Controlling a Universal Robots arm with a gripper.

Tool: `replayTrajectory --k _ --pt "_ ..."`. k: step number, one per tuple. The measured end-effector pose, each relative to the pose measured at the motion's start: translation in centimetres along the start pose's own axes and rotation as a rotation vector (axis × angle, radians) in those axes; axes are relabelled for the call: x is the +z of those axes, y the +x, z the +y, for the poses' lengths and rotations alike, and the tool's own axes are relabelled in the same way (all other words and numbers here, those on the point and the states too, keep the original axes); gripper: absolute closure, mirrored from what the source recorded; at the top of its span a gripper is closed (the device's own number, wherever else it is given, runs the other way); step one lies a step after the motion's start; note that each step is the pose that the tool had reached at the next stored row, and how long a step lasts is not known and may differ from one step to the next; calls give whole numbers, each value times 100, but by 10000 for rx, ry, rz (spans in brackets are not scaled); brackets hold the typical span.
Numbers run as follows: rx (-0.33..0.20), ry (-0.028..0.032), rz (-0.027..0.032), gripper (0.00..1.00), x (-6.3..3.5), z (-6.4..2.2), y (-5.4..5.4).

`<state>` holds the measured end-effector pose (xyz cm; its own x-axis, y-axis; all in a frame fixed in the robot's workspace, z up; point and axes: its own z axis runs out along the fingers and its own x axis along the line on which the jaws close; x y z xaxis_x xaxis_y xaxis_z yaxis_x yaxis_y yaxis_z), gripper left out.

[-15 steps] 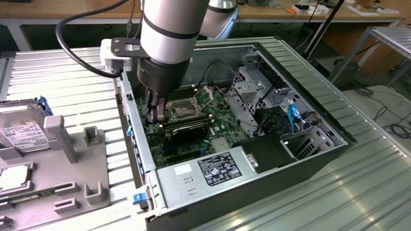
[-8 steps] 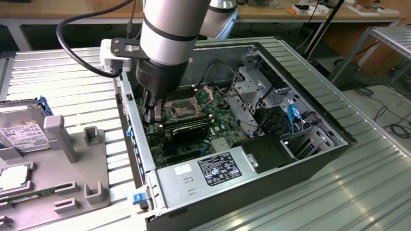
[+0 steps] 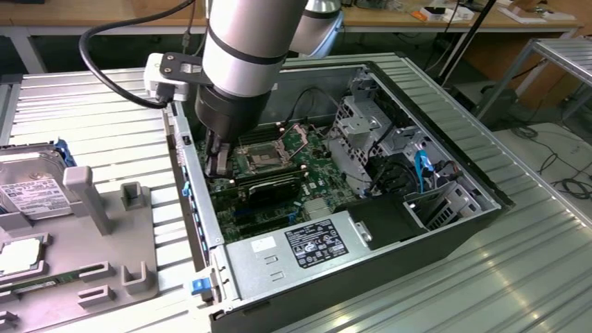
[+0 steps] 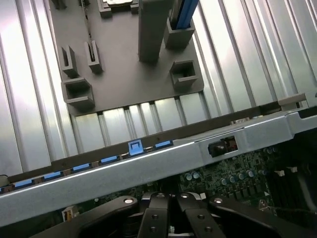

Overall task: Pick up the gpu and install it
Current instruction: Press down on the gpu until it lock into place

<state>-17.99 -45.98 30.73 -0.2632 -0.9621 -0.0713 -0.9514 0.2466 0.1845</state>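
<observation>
Gpu: black-faced card, standing upright in a motherboard slot inside the computer case, below the processor socket. Gripper: lowered inside the case beside the socket, fingers shut together, nothing seen held. Risk: a half-seated card may be missed; nearby board parts may be struck.

The claw is in plain view inside the computer case in the exterior view, and its fingertips are cut off by the wrist picture's lower edge. The hard drive is cropped at the exterior view's left edge.
</observation>
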Motion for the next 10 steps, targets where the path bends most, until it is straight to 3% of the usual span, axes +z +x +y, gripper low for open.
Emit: replayTrajectory --k 2,3,4,5,10 --pt "15 0 14 89 2 -1 0" --pt "32 -4 82 89 2 -1 0" --pt "79 -44 239 89 0 -2 -1" --pt "108 -69 313 89 0 -2 -1" --pt "112 -79 283 89 9 -3 0"
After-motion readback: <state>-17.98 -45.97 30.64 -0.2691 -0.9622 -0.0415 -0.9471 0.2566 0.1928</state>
